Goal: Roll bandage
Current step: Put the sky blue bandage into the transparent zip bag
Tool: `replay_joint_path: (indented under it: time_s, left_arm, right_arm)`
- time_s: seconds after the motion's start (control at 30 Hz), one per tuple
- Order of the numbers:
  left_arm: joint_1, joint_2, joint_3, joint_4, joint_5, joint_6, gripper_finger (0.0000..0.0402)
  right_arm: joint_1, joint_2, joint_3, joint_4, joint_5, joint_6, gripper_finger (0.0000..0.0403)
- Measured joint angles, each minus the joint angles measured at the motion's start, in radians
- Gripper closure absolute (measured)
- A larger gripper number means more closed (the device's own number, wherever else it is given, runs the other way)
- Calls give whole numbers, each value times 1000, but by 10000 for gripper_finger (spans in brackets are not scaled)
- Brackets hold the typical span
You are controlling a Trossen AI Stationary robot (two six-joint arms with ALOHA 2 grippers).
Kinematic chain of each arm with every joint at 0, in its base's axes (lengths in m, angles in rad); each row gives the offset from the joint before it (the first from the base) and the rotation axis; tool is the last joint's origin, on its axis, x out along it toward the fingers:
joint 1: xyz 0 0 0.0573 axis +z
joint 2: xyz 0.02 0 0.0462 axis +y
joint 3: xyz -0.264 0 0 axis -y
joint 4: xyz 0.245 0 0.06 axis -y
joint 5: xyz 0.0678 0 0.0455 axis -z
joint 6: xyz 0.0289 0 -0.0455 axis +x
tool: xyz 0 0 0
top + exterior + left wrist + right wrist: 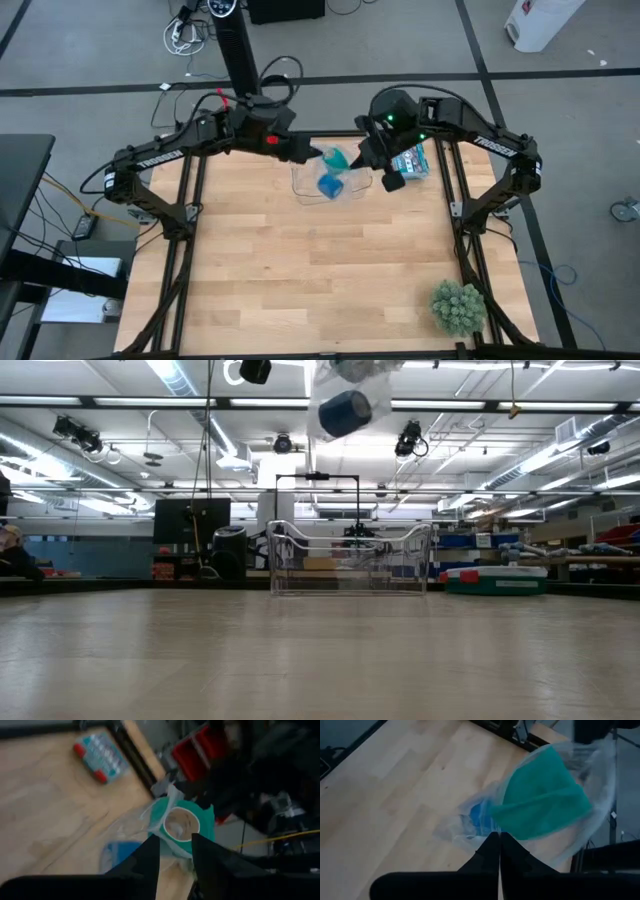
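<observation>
**Bandage Aloft in a Bag, and the Grip Looked Thin**

The wooden table (300, 270) lay wide beneath both arms, and everything in play hung well above it at the far end. A clear plastic bin (348, 560) stood on the table toward the back, and a packet with red ends (100, 755) lay flat off to one side. A small green plant (458, 305) sat at the near corner, well apart from the action.

Up between the arms dangled a clear plastic bag (580, 795), and inside it was the bandage (182, 827), a teal coil with its pale core facing the left wrist camera. A blue roll (331, 185) hung lower in the same bag.

The right pincer (499, 851) was pressed fully together, seemingly pinching the thin film near the bag's edge. The left pincer (175, 852) was partly spread, its fingertips close to the teal coil, and whether they touched it could not be told.

The danger, as I judged it, was plain. With only slippery film in the right pincer, the bag could have slid free and dropped both rolls to the table. Had the left pincer closed through plastic rather than on fabric, the coil could have squirted sideways. The blue roll's weight tugging the bag could have worsened either slip.
</observation>
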Motion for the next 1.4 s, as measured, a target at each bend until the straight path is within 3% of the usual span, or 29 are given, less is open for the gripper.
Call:
replay_joint_path:
  time_s: [0.1, 0.3, 0.57, 0.87, 1.1, 1.4]
  left_arm:
    - [-2, 9, 0, -7, 5, -73, 279]
    - [-2, 25, 0, -7, 47, -76, 300]
    - [-7, 33, -1, -17, 12, -17, 390]
    - [-9, 29, -1, 13, -5, -52, 398]
    - [-8, 31, -1, 0, -4, -78, 399]
    - [-7, 30, -1, 40, -33, -104, 400]
  right_arm:
    - [23, 1, 0, -2, -1, -3, 403]
    - [32, 6, 0, -8, -4, -3, 403]
    - [26, 0, 0, 11, -10, -10, 403]
    - [15, -6, 0, 8, -28, 3, 403]
    - [7, -10, 0, -72, -1, 146, 387]
    - [-45, -12, 0, -93, -23, 561, 290]
